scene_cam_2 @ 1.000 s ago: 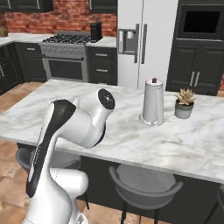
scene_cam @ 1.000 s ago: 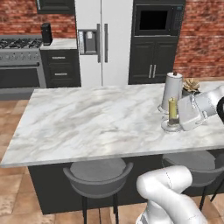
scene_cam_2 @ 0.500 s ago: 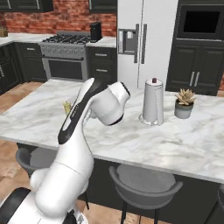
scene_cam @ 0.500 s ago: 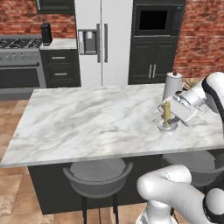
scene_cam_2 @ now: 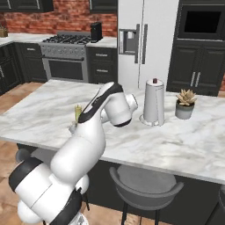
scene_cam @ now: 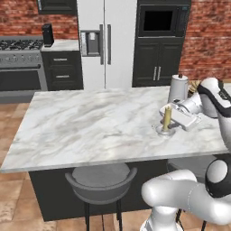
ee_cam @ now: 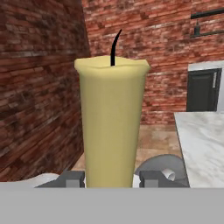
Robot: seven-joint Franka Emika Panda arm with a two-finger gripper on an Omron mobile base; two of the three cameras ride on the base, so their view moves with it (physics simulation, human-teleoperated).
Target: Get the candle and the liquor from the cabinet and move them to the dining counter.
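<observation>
The pale-yellow candle [scene_cam: 167,117] stands upright on its small round saucer [scene_cam: 164,131], low over the right part of the dining counter [scene_cam: 90,126]. My gripper [scene_cam: 171,119] reaches in from the right and is shut on the candle's body. In the hand view the candle [ee_cam: 113,122] rises between my two dark fingertips [ee_cam: 72,178], black wick on top. From the right base view the candle [scene_cam_2: 78,112] peeks out left of my arm. I cannot tell whether the saucer touches the marble. The liquor and the cabinet are out of view.
A tall paper towel roll stands just behind the candle, with a potted succulent [scene_cam_2: 185,103] beside it. Grey stools [scene_cam: 101,180] sit under the counter's near edge. A fridge [scene_cam: 106,43], a stove [scene_cam: 20,63] and black cupboards line the far wall.
My arm has carried the candle a little to the left and lower over the counter, away from the paper towel roll. The grip has not changed.
</observation>
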